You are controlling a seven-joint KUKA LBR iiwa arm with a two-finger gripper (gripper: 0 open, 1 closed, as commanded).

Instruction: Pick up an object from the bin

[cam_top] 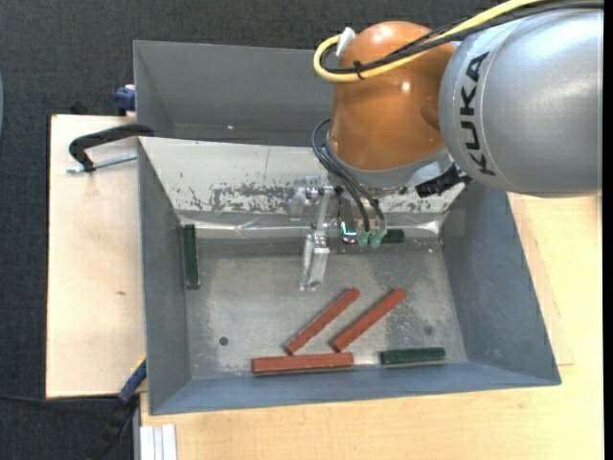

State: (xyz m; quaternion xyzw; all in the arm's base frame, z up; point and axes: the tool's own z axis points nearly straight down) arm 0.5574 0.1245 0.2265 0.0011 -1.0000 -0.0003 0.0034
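So far nothing is picked: every loose thing in the bin [163, 286] lies on its floor, and I see nothing in the gripper [312, 272]. The gripper hangs near the middle of the frame, under the arm's orange cover [383, 94], low by a green stick close to the back wall. Whether it is spread or pressed together I cannot tell, because its parts overlap from this angle.

Nearest to it is that green stick, partly hidden behind it; two red sticks lie lower in the frame. The first red stick [322, 320] slants from lower left to upper right; its upper end is below and a little right of the gripper, apart from it. The second red stick [369, 318] lies just beside it on the right, nearly parallel. The third red stick [302, 363] lies flat along the front wall, at the lower middle of the frame, close to the lower ends of the other two. Another green stick [412, 356] lies to its right by the same wall. The left green stick [192, 255] lies along the left wall, well apart from the rest.

By my judgement the whole pick is left to do: settling on a thing, getting down round it, closing and lifting clear. The green stick by the back wall seems the likeliest choice, being nearest. The two slanted red sticks lie close together, so taking one alone may need care.
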